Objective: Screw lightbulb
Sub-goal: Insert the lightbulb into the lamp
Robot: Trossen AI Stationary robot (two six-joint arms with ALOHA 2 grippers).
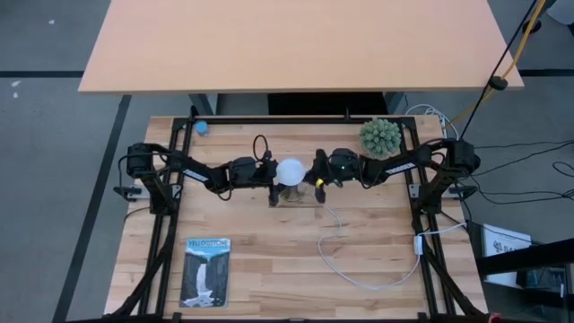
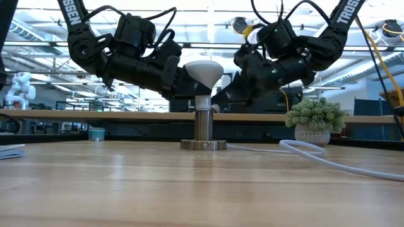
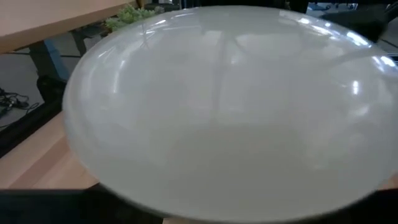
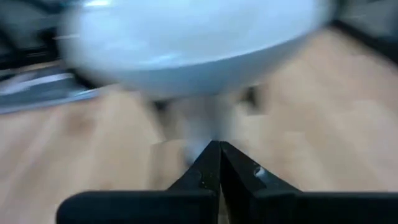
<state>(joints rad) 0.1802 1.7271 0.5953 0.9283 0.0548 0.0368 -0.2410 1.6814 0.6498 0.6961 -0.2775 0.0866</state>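
the lightbulb (image 1: 290, 171) was seen standing upright in the grey socket (image 2: 203, 126), globe up, at the middle of the wooden table (image 1: 269, 260). the left gripper (image 1: 269, 174) was held around the globe, its fingers pinching it. the right gripper (image 4: 218, 163) was found just beside the socket, opposite the left one, its fingers pressed together and holding nothing. a white cord (image 1: 359, 269) was laid out from the socket.

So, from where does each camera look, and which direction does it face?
High: above, facing straight down; both arms meet at the lightbulb.
Low: at table height, facing level; both arms flank the bulb on the socket.
Left wrist: right against the bulb; globe fills it.
Right wrist: behind the shut right gripper, facing the bulb's neck.
All four share the bulb.
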